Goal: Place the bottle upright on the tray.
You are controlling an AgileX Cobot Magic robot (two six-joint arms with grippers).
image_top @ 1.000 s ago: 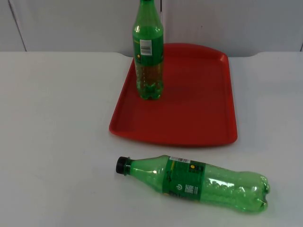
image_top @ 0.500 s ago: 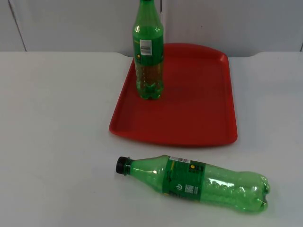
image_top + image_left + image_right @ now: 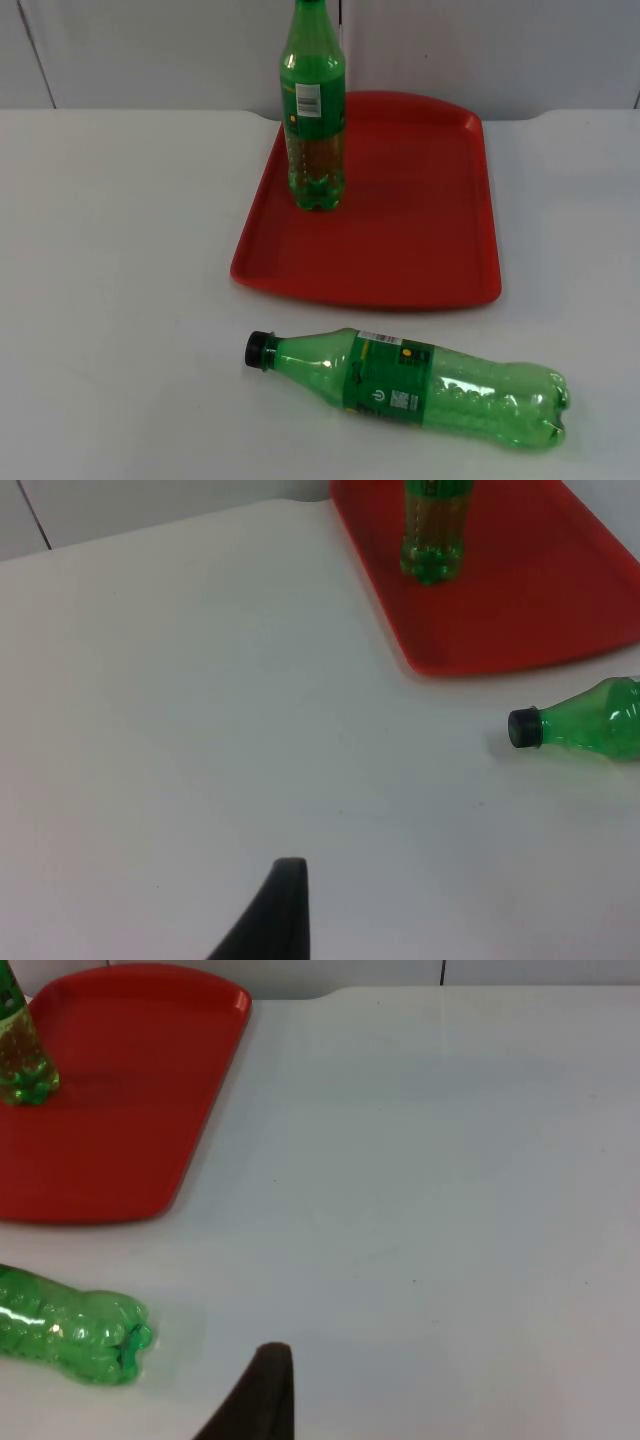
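Observation:
A green plastic bottle (image 3: 410, 388) with a black cap lies on its side on the white table, in front of the red tray (image 3: 400, 250); its cap points left. The left wrist view catches its cap end (image 3: 575, 728), and the right wrist view its base end (image 3: 70, 1332). A second green bottle (image 3: 314, 110) stands upright on the tray's far left part. My left gripper (image 3: 280, 912) waits over bare table, well to the left of the lying bottle. My right gripper (image 3: 262, 1390) waits to the right of the bottle's base, clear of it.
The tray (image 3: 520, 630) has a raised rim, and most of its floor (image 3: 110, 1140) to the right of the standing bottle (image 3: 433, 540) is bare. The grey partition wall runs along the table's far edge behind the tray.

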